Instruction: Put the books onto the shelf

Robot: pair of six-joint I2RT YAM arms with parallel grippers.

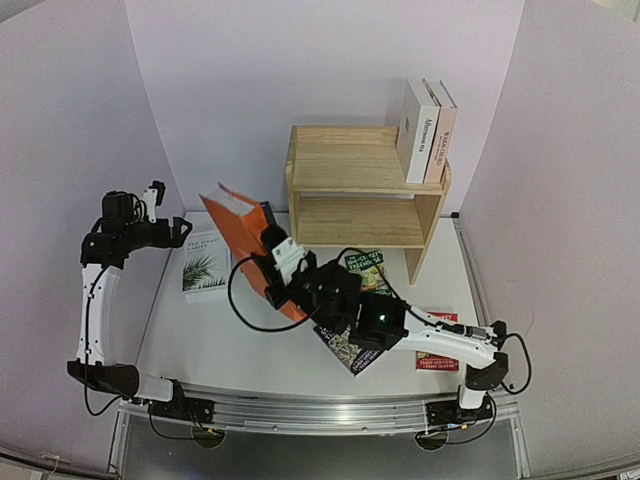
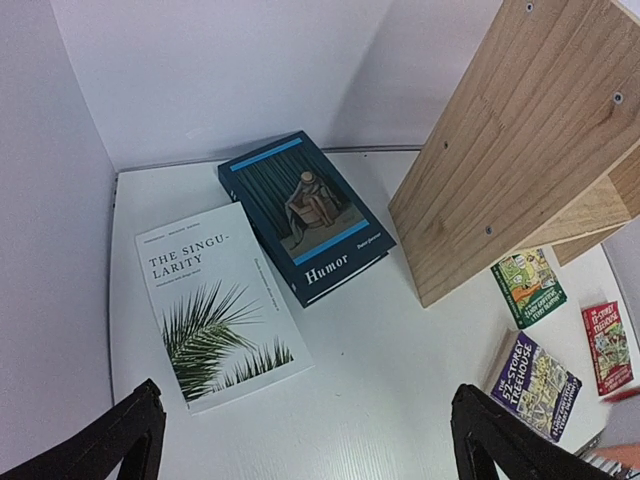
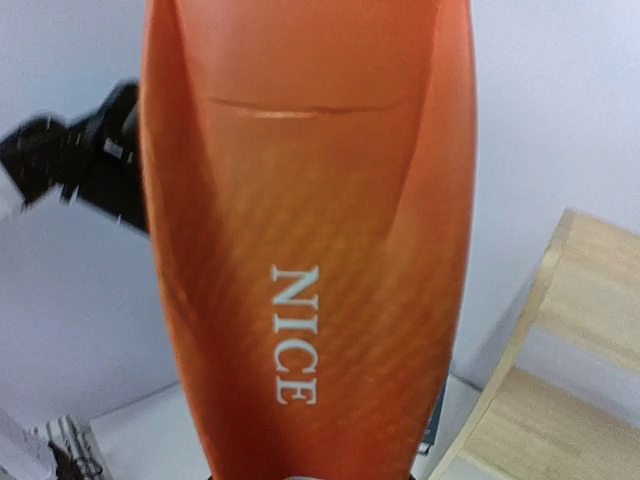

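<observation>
Top external: right pincer (image 1: 283, 262) clamped on tilted orange book (image 1: 238, 228), centre-left of frame, just left of shelf (image 1: 350, 170). Only right wrist shows the spine, reading NICE. Only left wrist shows left pincer (image 2: 310, 445) spread wide and Humor (image 2: 305, 215) flat on worktop (image 2: 400, 380), upper centre.

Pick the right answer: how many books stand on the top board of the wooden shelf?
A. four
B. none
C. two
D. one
C: a white book and a pinkish book stand upright side by side at the right end of the top board of the shelf.
</observation>
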